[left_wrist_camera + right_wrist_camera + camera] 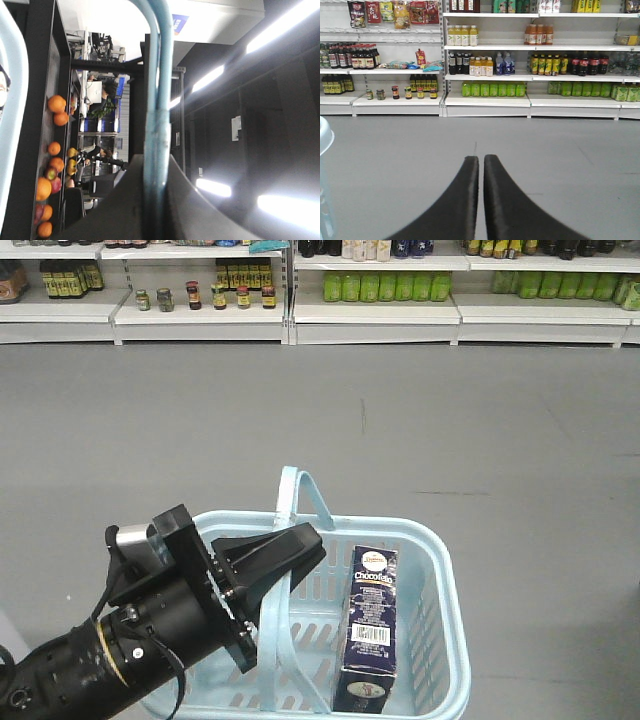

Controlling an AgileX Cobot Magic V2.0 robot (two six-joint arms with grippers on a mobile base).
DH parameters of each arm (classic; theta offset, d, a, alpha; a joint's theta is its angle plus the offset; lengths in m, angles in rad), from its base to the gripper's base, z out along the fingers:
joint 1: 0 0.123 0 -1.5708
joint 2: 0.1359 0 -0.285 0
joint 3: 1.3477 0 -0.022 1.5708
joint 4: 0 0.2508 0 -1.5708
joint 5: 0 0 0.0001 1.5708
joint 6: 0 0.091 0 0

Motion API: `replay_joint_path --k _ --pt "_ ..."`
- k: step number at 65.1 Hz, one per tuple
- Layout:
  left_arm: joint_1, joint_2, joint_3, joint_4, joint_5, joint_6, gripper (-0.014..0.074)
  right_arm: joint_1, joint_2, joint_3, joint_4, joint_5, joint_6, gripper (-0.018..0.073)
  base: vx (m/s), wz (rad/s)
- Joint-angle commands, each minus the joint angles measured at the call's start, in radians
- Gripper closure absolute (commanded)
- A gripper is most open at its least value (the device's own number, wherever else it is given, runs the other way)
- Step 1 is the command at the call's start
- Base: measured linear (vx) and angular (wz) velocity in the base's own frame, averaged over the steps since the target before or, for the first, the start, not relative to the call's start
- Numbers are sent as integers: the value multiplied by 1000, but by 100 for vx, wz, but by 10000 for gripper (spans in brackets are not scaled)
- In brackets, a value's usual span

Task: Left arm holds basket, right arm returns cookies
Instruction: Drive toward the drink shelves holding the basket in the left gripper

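Note:
The light blue basket point(452, 612) hangs in the lower middle of the front view. My left arm point(150, 632) reaches in from the lower left, and the left gripper point(300, 545) is shut on a hoop handle point(288, 502). In the left wrist view the handle point(158, 100) runs straight up out of the left gripper point(156, 161). The cookies point(370, 625), a tall dark navy box, lie inside the basket on its right side. My right gripper point(481, 159) is shut on nothing and points at the store shelves. It is out of the front view. The basket rim point(324, 136) shows at the right wrist view's left edge.
Shelves point(485, 100) of drink bottles and jars line the far side of a grey floor point(420, 420). Green bottles point(492, 89) fill the lowest middle shelf. Oranges point(56, 105) on a dark stand appear in the left wrist view.

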Motion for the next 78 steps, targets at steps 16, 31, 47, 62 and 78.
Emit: replay_joint_path --k 16,31,47,62,78 --pt "-7 -35 -27 -26 -279 -1 599 0 -11 18 -7 -68 -4 565 61 1" --pt "-7 -35 -27 -26 -279 -1 599 0 -11 18 -7 -68 -4 565 61 -1" --pt "-7 -35 -27 -26 -279 -1 599 0 -11 18 -7 -68 -4 565 60 -1" --pt "-6 -35 -27 -26 -279 -1 599 0 -11 18 -7 -68 -4 565 59 0" --pt "-6 -35 -27 -26 -279 -1 599 0 -11 18 -7 -68 -4 565 57 2"
